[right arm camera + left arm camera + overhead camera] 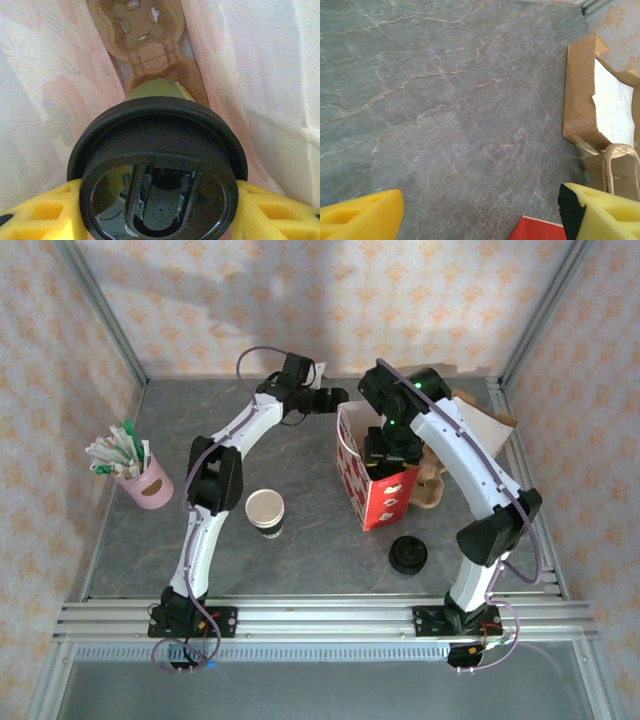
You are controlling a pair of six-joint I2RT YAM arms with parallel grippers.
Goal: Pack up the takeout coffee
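The takeout coffee (157,165) is gripped at its black lid by the yellow fingers of the right gripper (157,212). It is held upright inside the red paper bag (385,502). Its long axis is aimed down at the cardboard cup carrier (150,45), seen beyond it between the bag's pale inner walls. Whether cup and carrier touch cannot be told. A straight lowering is judged to be called for. The left gripper (480,215) is spread wide and empty above the surface (445,100), just beside the bag's rim.

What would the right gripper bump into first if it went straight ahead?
Probably the brown cup tray at the bag's bottom; the lidded coffee cup the right gripper holds would touch it first.
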